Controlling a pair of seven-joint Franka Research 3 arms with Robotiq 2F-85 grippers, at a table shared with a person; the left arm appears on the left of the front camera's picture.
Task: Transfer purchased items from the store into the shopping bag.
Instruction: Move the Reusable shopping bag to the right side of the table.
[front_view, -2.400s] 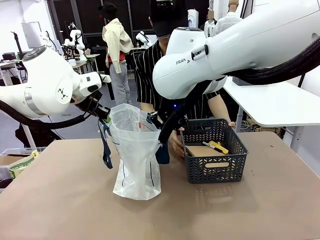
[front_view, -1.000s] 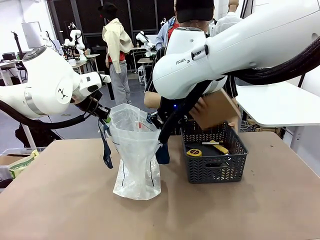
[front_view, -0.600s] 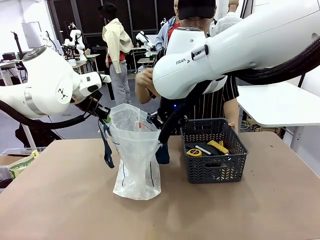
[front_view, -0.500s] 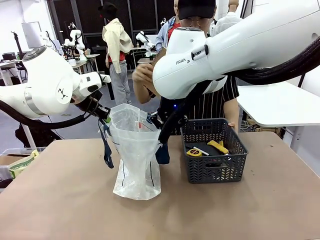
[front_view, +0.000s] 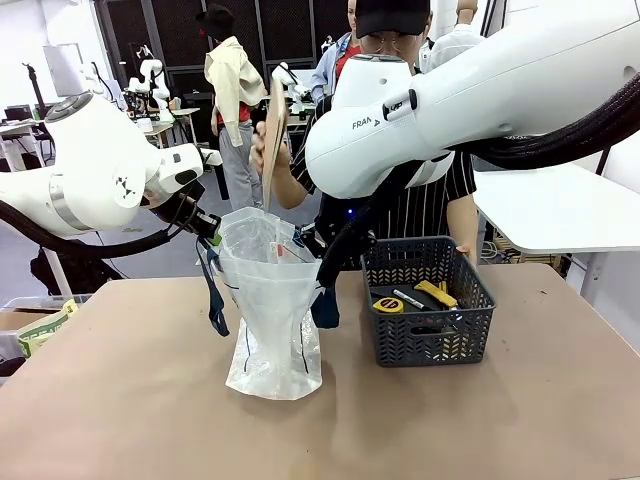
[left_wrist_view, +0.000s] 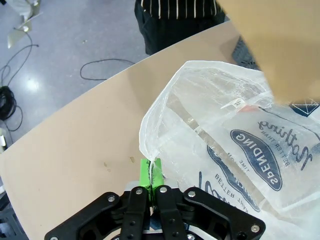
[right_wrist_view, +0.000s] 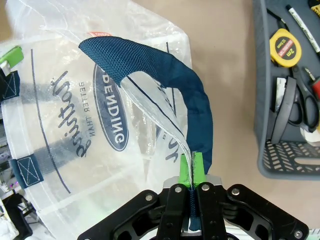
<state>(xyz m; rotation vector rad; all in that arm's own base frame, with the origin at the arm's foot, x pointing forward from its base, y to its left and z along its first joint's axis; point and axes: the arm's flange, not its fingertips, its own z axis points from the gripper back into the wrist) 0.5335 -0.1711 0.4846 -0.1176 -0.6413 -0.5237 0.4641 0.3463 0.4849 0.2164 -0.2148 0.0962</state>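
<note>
Bag (front_view: 270, 300) upright, mouth held open: left gripper (left_wrist_view: 151, 172) clamped on its top edge, right gripper (right_wrist_view: 191, 165) on handle (right_wrist_view: 165, 75). Person's hand (front_view: 258, 152) has carried tan card (front_view: 272, 130) from basket (front_view: 430, 340) to above bag; drop-in likely next.

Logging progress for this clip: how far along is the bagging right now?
Done: the left gripper and right gripper hold the shopping bag open, jaws shut on its top edge. In hand: the person's hand holds a flat tan item above the bag's mouth. Left: the tape measure, marker and scissors lie in the basket; nothing visibly bagged.
</note>
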